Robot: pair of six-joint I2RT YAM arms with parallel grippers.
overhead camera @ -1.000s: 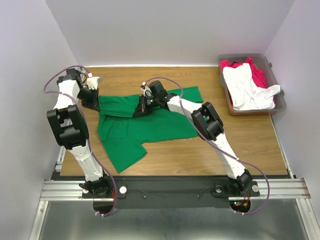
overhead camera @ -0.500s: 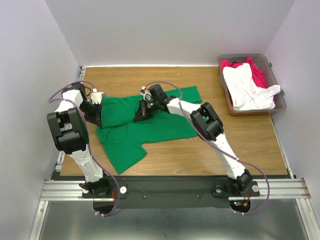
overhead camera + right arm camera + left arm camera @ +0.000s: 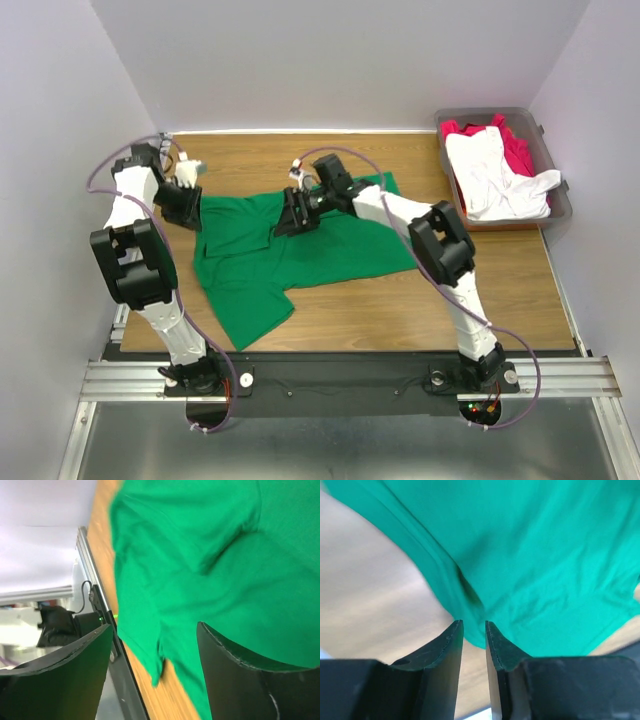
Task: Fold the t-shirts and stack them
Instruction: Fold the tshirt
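The green t-shirt (image 3: 300, 250) lies partly folded on the wooden table (image 3: 480, 290), left of centre in the top view. The left gripper (image 3: 474, 630) sits at the shirt's left edge, its jaws a narrow slit apart with nothing between them. The right gripper (image 3: 154, 627) hovers over the shirt's upper middle, jaws wide and empty. The white t-shirt (image 3: 490, 175) and red t-shirt (image 3: 518, 150) lie in the grey bin (image 3: 556, 216) at the upper right.

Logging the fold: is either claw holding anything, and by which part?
Nothing: the left claw and right claw are parted, with none of the bright green cloth t-shirt in either.
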